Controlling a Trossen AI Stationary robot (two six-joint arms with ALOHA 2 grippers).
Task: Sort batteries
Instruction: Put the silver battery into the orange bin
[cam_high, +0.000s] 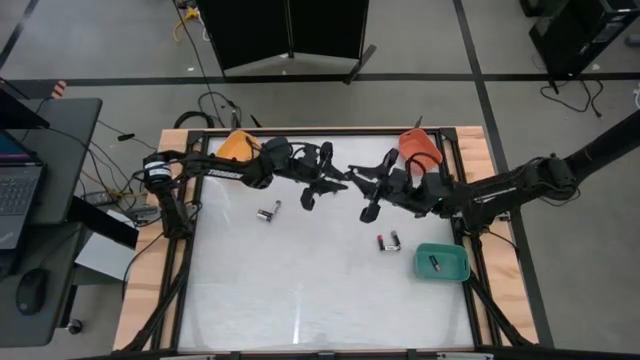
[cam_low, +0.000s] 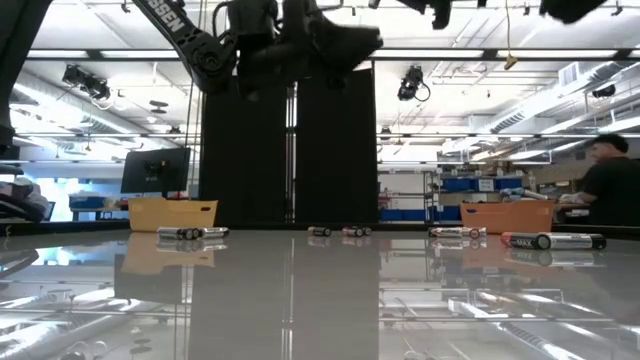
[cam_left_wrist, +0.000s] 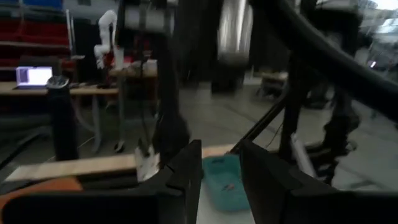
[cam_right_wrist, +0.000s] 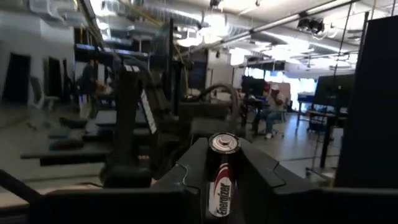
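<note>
White tabletop (cam_high: 300, 280) fills your high view. At centre-left, your left gripper (cam_high: 312, 192) stands parted and empty; loose batteries (cam_high: 268, 213) lie below it. Centre-right, your right gripper (cam_right_wrist: 219, 180) clamps one battery (cam_right_wrist: 221, 177) upright.

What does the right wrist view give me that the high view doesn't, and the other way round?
Only the right wrist view shows the right gripper shut on a battery, silvery end cap up, held upright between its fingers. Only the high view shows the layout: the green tray with one cell in it, loose batteries on the table at and, and two orange trays at the far edge. Both show the left arm's gripper close to the right one, above the table's middle.
</note>
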